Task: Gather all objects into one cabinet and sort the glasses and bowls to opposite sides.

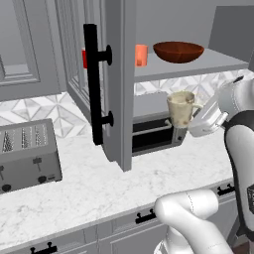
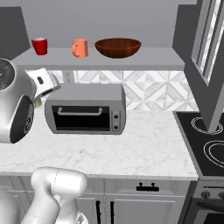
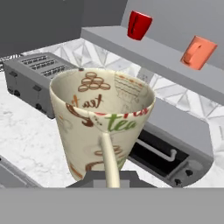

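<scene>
Upright mug [image 3: 101, 127], handle toward the claw [image 3: 108, 181].

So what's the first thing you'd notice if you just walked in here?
The big beige mug with tea writing, held up by its handle in the robot's shut gripper, in front of the toaster oven. Above it on the grey shelf sit a red cup, an orange cup and a wide brown bowl in a row.
</scene>
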